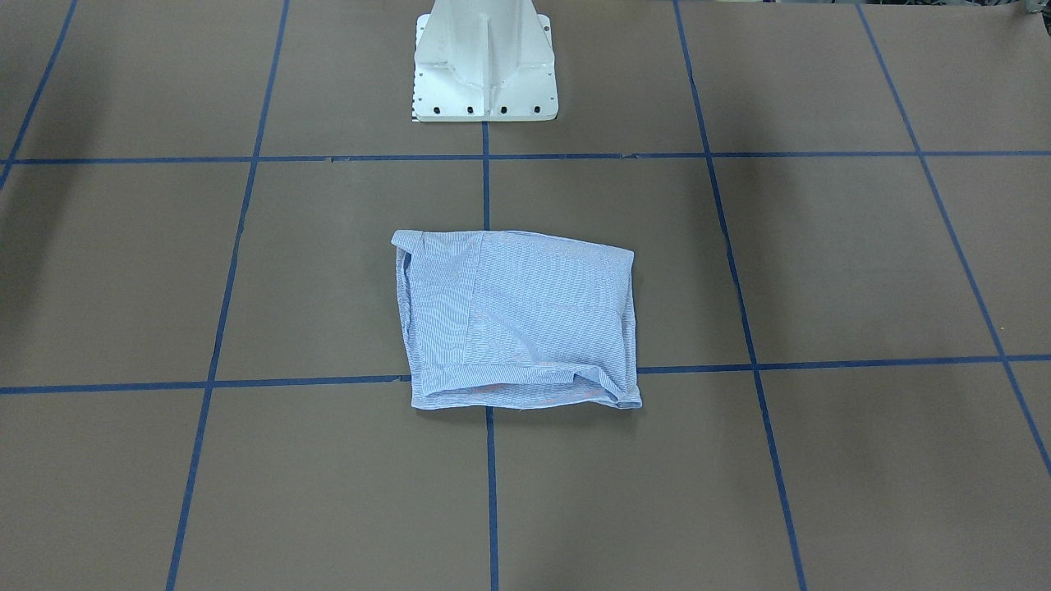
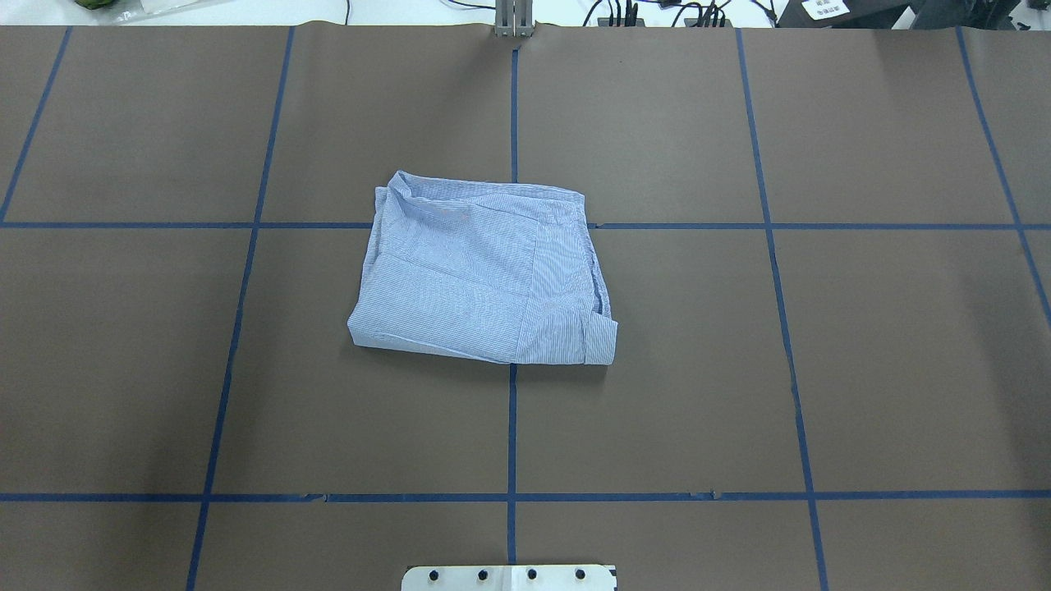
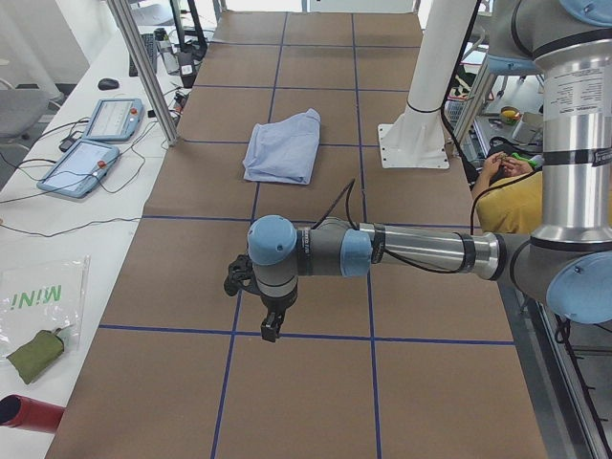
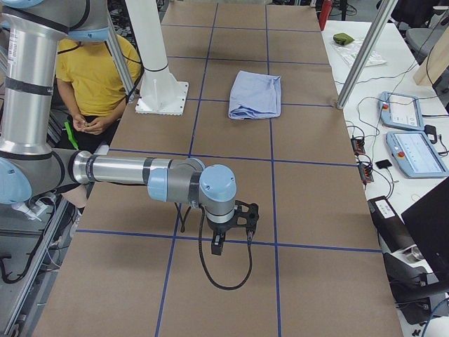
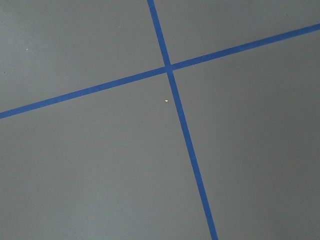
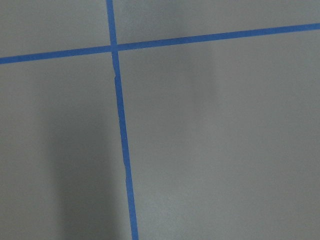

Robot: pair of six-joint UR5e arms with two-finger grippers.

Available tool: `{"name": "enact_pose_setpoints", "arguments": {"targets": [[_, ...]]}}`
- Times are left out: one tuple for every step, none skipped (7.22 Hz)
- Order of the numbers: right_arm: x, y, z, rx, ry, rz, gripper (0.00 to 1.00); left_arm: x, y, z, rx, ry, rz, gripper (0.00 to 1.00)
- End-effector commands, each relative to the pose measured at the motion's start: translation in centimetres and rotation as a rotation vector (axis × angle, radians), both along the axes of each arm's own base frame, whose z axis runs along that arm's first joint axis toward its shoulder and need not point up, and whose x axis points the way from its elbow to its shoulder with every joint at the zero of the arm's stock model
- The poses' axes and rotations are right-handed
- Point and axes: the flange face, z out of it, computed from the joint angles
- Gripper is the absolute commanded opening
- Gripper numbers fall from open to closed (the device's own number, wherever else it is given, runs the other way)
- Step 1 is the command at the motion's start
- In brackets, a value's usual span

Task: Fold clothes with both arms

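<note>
You can see the light blue striped shirt (image 1: 517,320) folded into a small, slightly crooked square, lying flat in the middle of the brown counter (image 1: 821,263), well apart from the left arm (image 3: 411,251) and the right arm (image 4: 119,170), whose jaws you cannot tell are open or closed.

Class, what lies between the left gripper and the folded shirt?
Seen in the exterior left view: only bare brown table crossed by blue tape lines, nothing else, between left gripper and shirt.

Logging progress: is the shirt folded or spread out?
Folded. The shirt lies as a compact rectangle with layered edges showing, and no sleeves stick out.
</note>
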Motion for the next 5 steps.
{"name": "enact_pose_setpoints", "arguments": {"targets": [[-0.2,-0.1,-0.2,0.003,-0.004,-0.003,1.0,0.0,0.5,0.9,-0.02,0.001,-0.001,1.0],[-0.2,-0.1,-0.3,0.005,-0.005,-0.005,1.0,0.0,0.7,1.0,-0.023,0.001,-0.001,1.0],[-0.2,-0.1,-0.3,0.005,-0.004,-0.005,1.0,0.0,0.8,1.2,-0.026,0.001,0.0,1.0],[-0.3,-0.1,-0.6,0.01,-0.005,-0.006,1.0,0.0,1.2,1.6,-0.036,0.0,0.0,1.0],[-0.5,-0.2,-0.8,0.016,-0.004,-0.011,1.0,0.1,1.8,2.1,-0.045,0.0,0.001,1.0]]}}
